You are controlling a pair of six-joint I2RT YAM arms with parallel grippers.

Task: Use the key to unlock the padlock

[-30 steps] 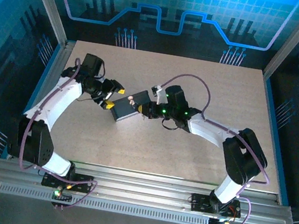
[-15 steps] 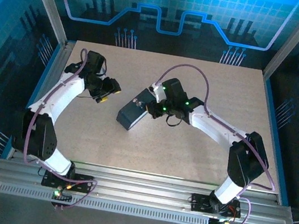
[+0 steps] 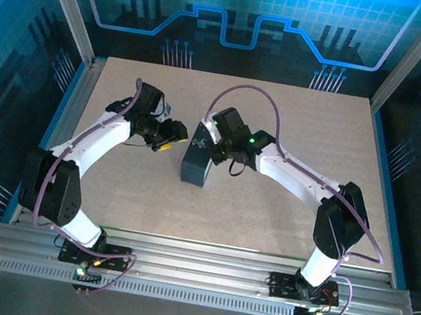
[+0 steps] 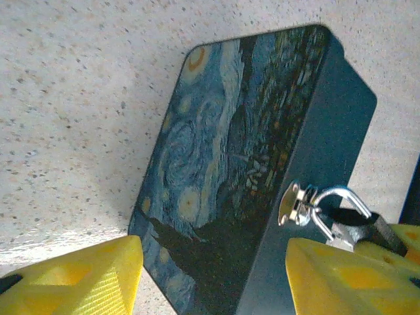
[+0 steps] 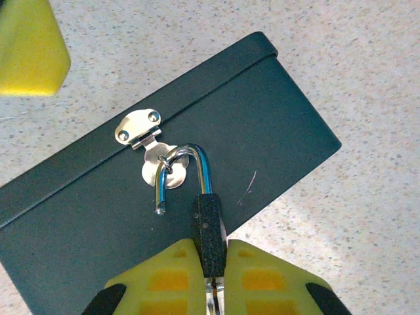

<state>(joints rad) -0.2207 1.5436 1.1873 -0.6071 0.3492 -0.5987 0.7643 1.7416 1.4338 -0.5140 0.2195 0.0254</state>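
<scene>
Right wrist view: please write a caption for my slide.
Right gripper shut on the padlock, its open shackle hooked through the hasp of the box.

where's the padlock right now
Right wrist view, bottom centre: padlock pinched in the right gripper, shackle hooked through the hasp of the box.

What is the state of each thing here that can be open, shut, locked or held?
padlock: unlocked, its shackle open with one end free, still hooked through the latch, body gripped.
box: lid shut, latch down.
right pincer: shut on the padlock.
left pincer: open, holding nothing.
</scene>
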